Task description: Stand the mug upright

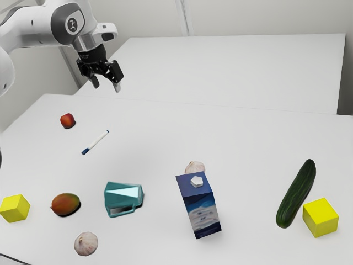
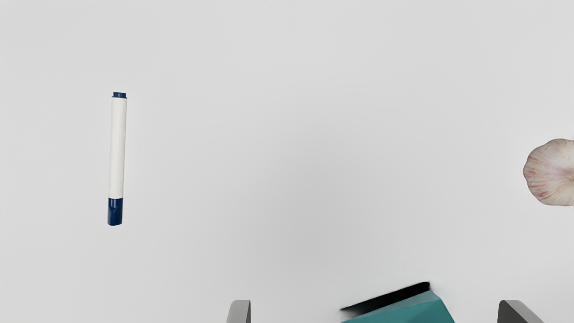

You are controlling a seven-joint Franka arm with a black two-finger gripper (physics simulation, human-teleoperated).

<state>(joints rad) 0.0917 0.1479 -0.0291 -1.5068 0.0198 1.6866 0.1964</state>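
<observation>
Your fingers point(image 2: 239, 313) stand wide and empty above the worktop point(image 1: 149, 132); the teal mug point(image 1: 122, 194), on its side between mango point(image 1: 65, 204) and carton point(image 1: 201, 210), might roll if gripped off-centre.

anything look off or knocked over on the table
Yes: the teal mug is lying on its side, between the mango and the blue carton, when a mug would normally stand on its base. I can see no spill or damage around it.
</observation>
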